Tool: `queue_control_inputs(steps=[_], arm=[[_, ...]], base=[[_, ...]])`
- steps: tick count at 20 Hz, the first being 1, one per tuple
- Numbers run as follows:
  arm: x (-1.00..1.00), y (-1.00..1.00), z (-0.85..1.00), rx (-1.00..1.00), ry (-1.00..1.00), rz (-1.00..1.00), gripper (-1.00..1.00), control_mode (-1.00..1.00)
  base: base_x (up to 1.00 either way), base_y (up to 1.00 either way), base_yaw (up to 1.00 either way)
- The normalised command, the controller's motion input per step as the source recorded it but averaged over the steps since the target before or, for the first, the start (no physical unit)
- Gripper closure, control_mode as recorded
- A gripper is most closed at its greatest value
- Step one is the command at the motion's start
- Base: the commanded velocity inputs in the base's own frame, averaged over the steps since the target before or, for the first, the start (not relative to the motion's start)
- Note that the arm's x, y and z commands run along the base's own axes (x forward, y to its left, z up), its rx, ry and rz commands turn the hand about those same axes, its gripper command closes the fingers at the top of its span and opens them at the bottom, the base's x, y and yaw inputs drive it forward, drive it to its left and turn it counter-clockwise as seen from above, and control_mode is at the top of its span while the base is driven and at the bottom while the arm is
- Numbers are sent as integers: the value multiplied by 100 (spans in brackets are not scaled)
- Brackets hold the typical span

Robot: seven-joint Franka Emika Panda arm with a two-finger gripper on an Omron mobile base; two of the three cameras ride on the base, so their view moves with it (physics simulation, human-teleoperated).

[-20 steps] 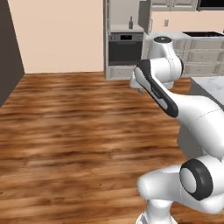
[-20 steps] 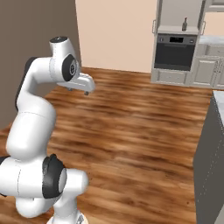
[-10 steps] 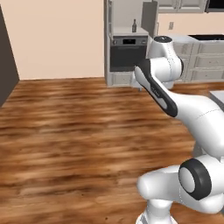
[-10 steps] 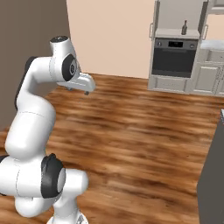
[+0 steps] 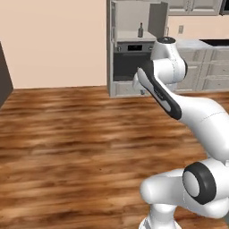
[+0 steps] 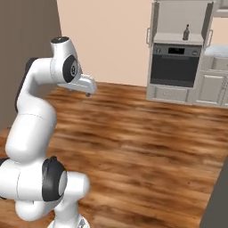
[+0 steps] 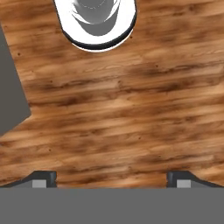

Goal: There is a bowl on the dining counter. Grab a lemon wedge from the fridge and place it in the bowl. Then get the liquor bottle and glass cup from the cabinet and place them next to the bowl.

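The liquor bottle [image 5: 140,30] [image 6: 187,32] is small and dark, and it stands on the shelf of the open cabinet [image 5: 129,18] [image 6: 180,20] across the room. My gripper [image 6: 90,89] [image 7: 111,178] is held high beside the arm, far from the cabinet, and points down at the wooden floor. It is open, with nothing between its fingertips [image 7: 43,177]. The bowl, the lemon wedge and the glass cup are out of view.
A built-in oven [image 5: 127,65] [image 6: 174,67] sits under the cabinet shelf, with beige drawer units [image 5: 203,67] to its right. A dark tall slab [image 6: 26,49] stands at the left. A dark grey counter side [image 6: 216,200] is at the lower right. Wooden floor [image 5: 67,134] lies between.
The whole picture has shifted as the base drives: the cabinet and oven look a little nearer. The arm keeps its pose and the gripper stays open.
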Motion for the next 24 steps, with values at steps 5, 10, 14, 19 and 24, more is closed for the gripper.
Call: queue_control_inputs(steps=[5,10,14,19,24], arm=[[0,0,0,0,0,0,-100,100],[0,0,0,0,0,0,-100,100],[0,0,0,0,0,0,-100,100],[0,0,0,0,0,0,-100,100],[0,0,0,0,0,0,-100,100]], base=[[100,-62,-1],[100,-53,-10],[100,-48,-15],[100,-43,-14],[100,-45,-11]])
